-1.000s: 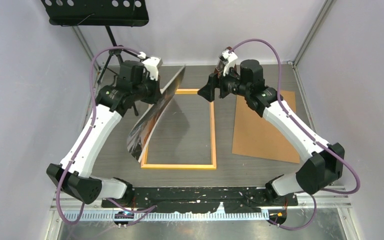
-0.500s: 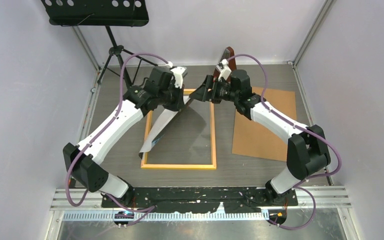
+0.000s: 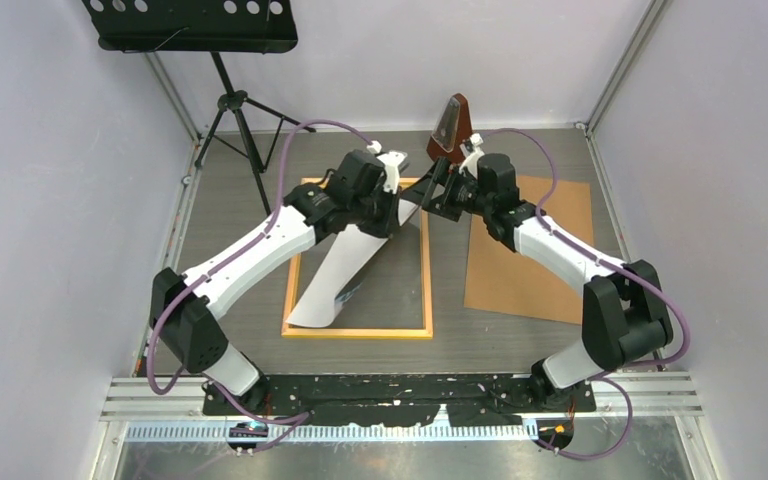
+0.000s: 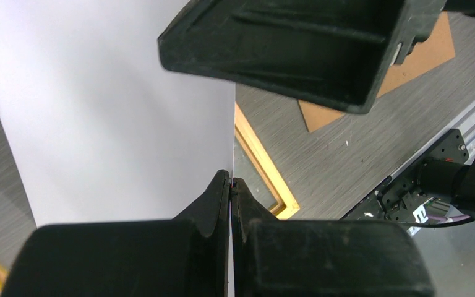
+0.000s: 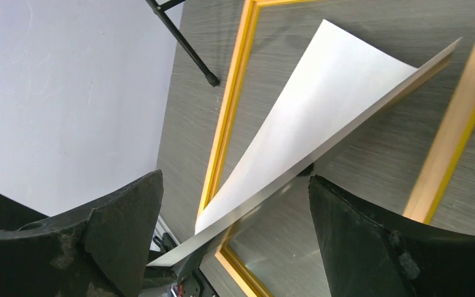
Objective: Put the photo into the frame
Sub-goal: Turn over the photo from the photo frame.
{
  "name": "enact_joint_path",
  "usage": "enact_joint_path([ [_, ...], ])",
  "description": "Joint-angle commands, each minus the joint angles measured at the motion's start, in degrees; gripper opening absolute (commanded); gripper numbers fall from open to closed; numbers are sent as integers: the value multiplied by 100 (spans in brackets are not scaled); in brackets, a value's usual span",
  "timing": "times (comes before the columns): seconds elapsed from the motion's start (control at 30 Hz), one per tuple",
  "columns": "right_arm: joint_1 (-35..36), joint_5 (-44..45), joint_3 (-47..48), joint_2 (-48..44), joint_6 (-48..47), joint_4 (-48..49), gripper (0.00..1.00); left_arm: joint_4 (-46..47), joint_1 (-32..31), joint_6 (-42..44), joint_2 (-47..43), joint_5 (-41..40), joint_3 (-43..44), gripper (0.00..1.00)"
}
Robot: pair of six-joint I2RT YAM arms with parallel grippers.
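Top external: the photo, white back up, slants within the frame on the table, near end down. Left gripper jaws pinch its edge; right gripper jaws gape wide, holding nothing.

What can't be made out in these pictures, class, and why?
- Photo picture side: turned down; top view shows mostly its white back.
- Frame far side: top view, left arm covers most.
- Left tool grip depth: left wrist view, the tool itself hides it.
- Brown board: top view, right arm crosses it.
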Motion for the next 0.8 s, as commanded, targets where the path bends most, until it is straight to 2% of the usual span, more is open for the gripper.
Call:
enact_joint_path([
  [0.0, -13, 278, -254, -438, 6, 88, 93, 592, -183, -235, 168, -88, 55, 0],
  [0.23, -108, 374, -601, -513, -96, 45, 88, 813, -363, -297, 502, -135, 164, 0],
  [0.37, -132, 510, -800, -558, -240, 8, 80, 834, -382, -393, 725, -35, 247, 0],
  [0.47, -196, 576, -938, -538, -284, 50, 73, 850, -439, -426, 794, 23, 276, 8],
  [0.63, -247, 616, -1026, -461, -330, 94, 60, 870, -479, -476, 828, 78, 264, 30],
  [0.77, -252, 666, -1052, -328, -393, 137, 55, 889, -487, -527, 833, 159, 257, 37],
])
